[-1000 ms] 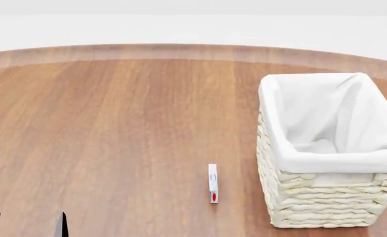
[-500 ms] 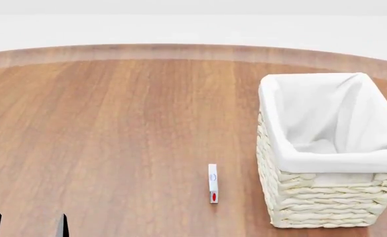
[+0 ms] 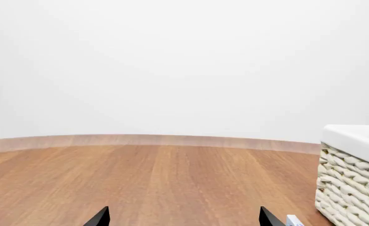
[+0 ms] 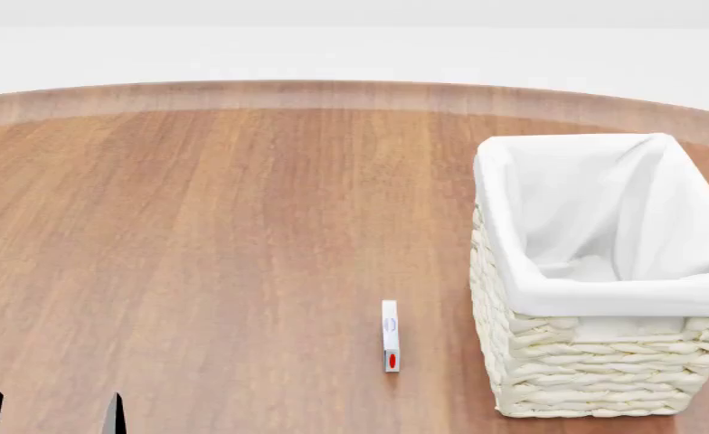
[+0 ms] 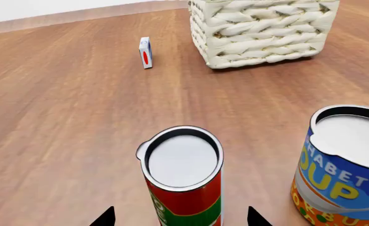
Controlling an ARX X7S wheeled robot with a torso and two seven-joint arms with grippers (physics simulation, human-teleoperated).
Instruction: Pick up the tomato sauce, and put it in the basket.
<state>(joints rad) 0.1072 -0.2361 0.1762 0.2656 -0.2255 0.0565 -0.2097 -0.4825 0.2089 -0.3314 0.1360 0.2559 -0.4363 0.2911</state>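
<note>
The tomato sauce can [image 5: 183, 181], red-and-green with a silvery-white top, stands upright in the right wrist view, out of the head view. My right gripper [image 5: 180, 220] is open, its two dark fingertips either side of the can, apart from it. The cream wicker basket [image 4: 596, 357] with a white liner stands at the right of the wooden floor; it also shows in the right wrist view [image 5: 260, 33] and the left wrist view [image 3: 354, 188]. My left gripper [image 4: 48, 414] is open and empty at the lower left, its tips wide apart in the left wrist view [image 3: 183, 219].
A blue-and-yellow can [image 5: 341, 169] stands close beside the tomato sauce. A small white box with a red spot [image 4: 390, 335] stands on the floor just left of the basket; it also shows in the right wrist view [image 5: 145, 52]. A white wall lies beyond the floor's curved edge.
My left gripper's tips have sunk slightly toward the bottom edge of the head view. Nothing else has moved.
</note>
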